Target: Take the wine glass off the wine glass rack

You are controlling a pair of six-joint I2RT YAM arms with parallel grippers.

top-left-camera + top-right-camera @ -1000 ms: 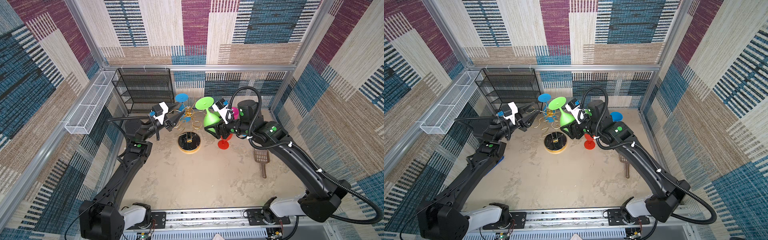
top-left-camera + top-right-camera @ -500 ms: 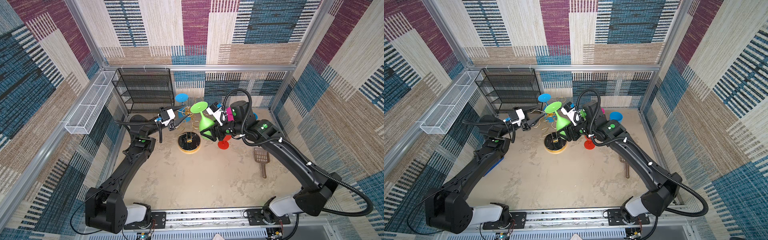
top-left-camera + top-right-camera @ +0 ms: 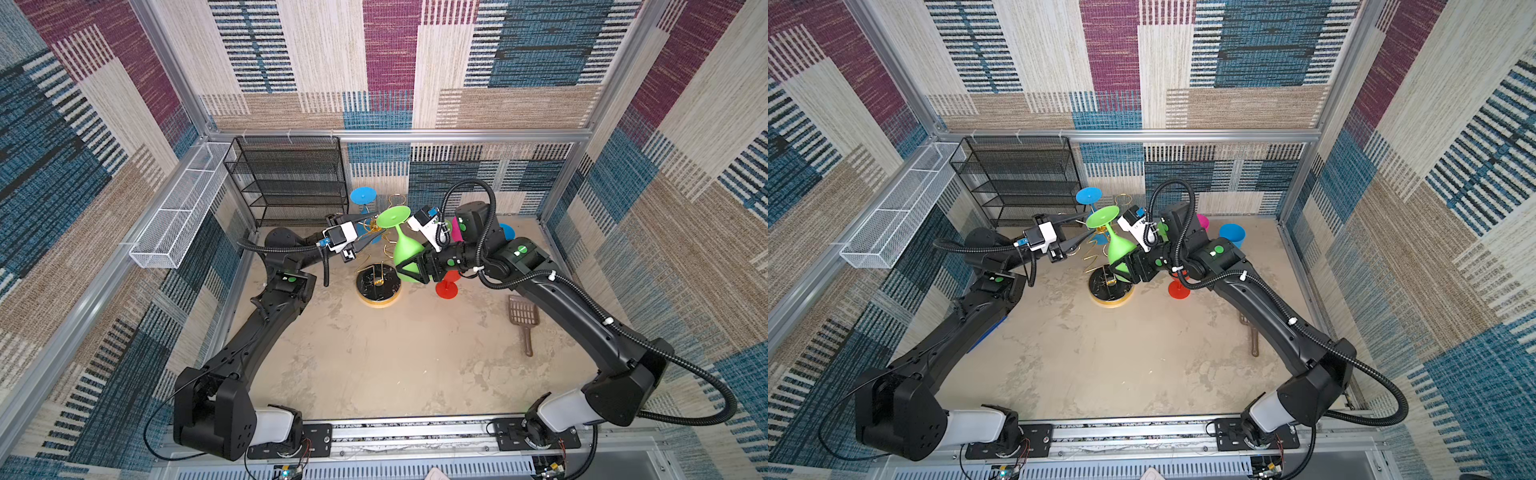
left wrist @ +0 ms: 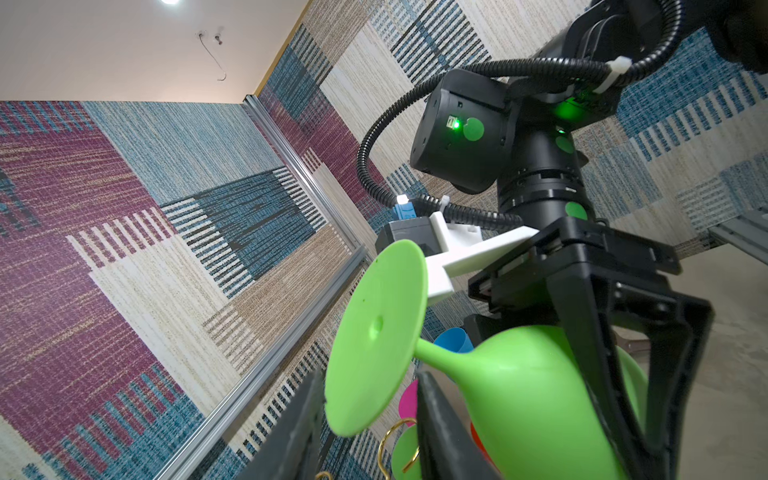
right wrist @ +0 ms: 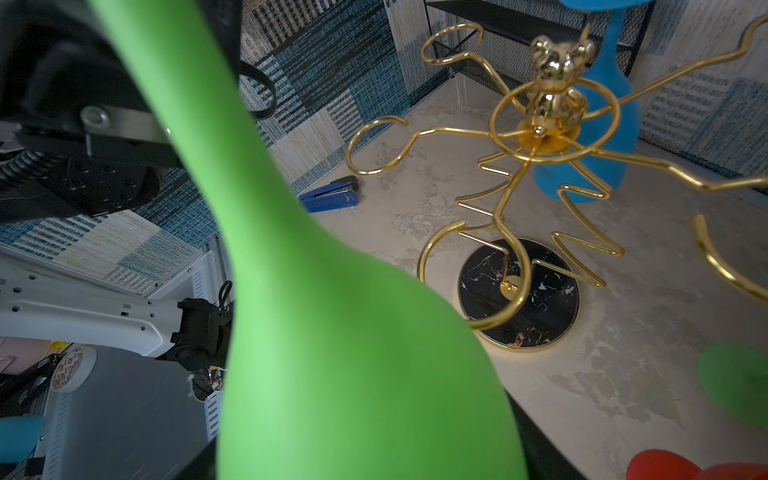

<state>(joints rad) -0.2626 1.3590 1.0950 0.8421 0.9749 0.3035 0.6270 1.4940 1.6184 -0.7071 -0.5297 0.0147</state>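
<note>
Both top views — wine glass (image 3: 405, 251) lower, left gripper (image 3: 374, 224) nearer

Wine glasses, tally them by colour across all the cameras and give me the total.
Green: 2, held green glass and green foot at a frame edge
Blue: 2, upside-down blue glass and blue glass on the table
Red: 1, red glass
Pink: 1, pink glass
Total: 6
</note>
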